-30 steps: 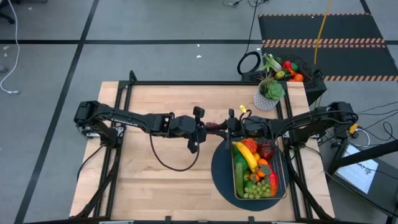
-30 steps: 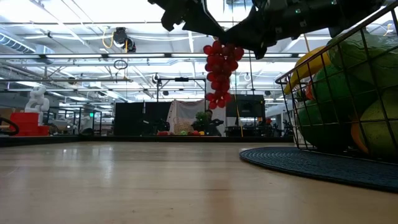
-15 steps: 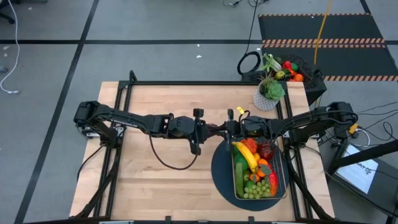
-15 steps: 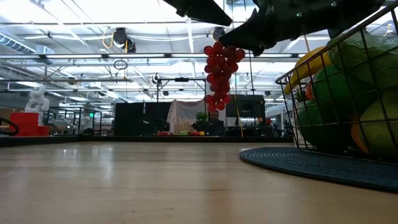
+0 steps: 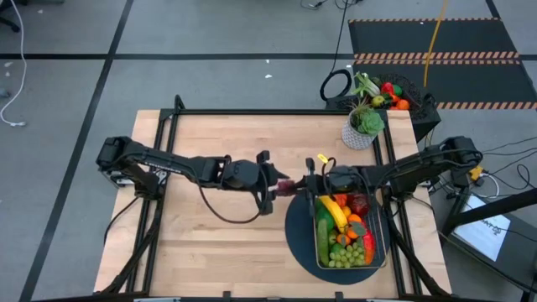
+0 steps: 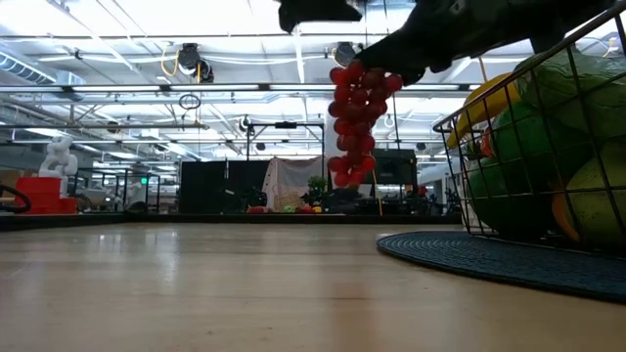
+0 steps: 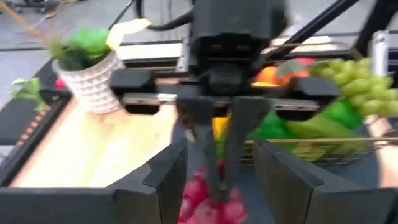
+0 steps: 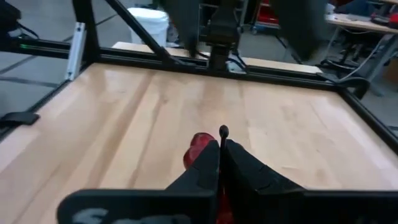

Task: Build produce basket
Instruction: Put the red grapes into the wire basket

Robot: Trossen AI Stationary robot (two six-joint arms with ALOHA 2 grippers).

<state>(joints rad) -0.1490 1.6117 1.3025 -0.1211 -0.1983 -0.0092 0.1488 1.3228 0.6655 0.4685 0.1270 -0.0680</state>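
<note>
Low view showed pale wooden table (image 6: 196, 284) before a bright workshop hall; red grapes (image 6: 356, 122) hung long-axis vertical (tip downward), pinched by right gripper (image 8: 219, 163) beside the basket (image 5: 379, 243). Left gripper (image 7: 217, 171) stood spread.

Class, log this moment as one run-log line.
handover | right gripper shut on red grapes | left gripper open, beside grapes | basket on mat
</note>
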